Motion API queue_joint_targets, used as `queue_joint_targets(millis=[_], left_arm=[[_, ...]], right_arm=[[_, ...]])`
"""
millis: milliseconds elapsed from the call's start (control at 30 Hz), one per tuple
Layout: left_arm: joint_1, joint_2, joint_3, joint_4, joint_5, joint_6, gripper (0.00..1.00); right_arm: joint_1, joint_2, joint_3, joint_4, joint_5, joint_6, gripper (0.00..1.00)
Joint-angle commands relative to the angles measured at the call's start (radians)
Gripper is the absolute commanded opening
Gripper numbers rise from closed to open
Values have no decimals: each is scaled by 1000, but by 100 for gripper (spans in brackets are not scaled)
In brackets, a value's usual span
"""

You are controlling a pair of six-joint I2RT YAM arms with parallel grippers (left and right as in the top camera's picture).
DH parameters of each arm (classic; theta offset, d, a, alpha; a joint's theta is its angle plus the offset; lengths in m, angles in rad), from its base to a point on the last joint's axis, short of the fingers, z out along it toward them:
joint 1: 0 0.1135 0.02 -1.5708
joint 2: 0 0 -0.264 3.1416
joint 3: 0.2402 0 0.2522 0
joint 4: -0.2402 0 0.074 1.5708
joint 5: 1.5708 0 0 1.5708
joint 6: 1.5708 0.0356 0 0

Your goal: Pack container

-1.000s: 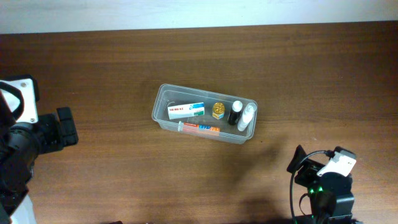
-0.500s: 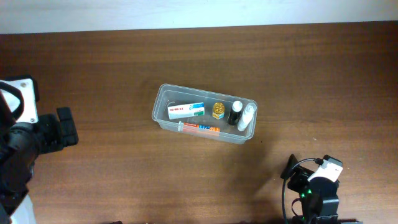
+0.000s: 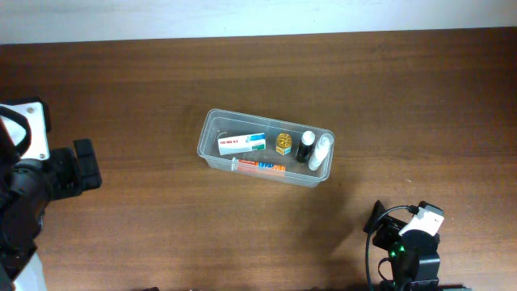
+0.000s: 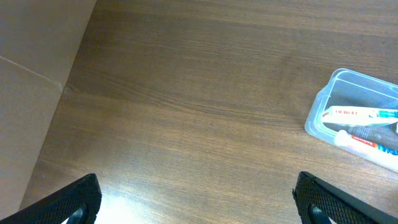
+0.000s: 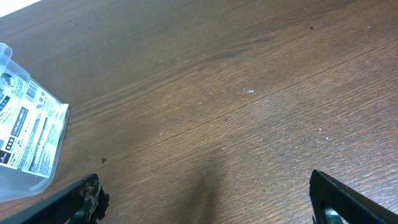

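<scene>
The clear container (image 3: 212, 123) sits mid-table and holds a white box (image 3: 241, 143), a tube (image 3: 258, 167), a gold-capped item (image 3: 283, 143), a black bottle (image 3: 304, 146) and a white bottle (image 3: 320, 151). Its left end shows in the left wrist view (image 4: 320, 107) and a corner in the right wrist view (image 5: 28, 134). My left gripper (image 4: 199, 202) is open and empty at the far left of the table (image 3: 85, 164). My right gripper (image 5: 205, 199) is open and empty at the front right (image 3: 378, 225).
The brown wooden table (image 3: 161, 81) ends at a pale wall along the back. A pale surface (image 4: 31, 93) borders the table in the left wrist view.
The right arm drew back toward the front edge between the first earlier frame and now. The container and left arm have not moved.
</scene>
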Motion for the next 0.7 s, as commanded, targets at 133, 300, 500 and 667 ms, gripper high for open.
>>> queue_joint_targets(millis=[133, 300, 500, 667], left_arm=[[5, -1, 5, 1, -5, -13, 100], [5, -8, 0, 0, -4, -13, 100], [-10, -143, -131, 2, -5, -13, 100], [-87, -357, -374, 50, -75, -11, 100]], right_arm=[[-7, -11, -9, 3, -6, -7, 98], [-7, -11, -9, 3, -6, -7, 98], [-7, -11, -9, 3, -6, -7, 98], [-7, -11, -9, 3, -6, -7, 98]])
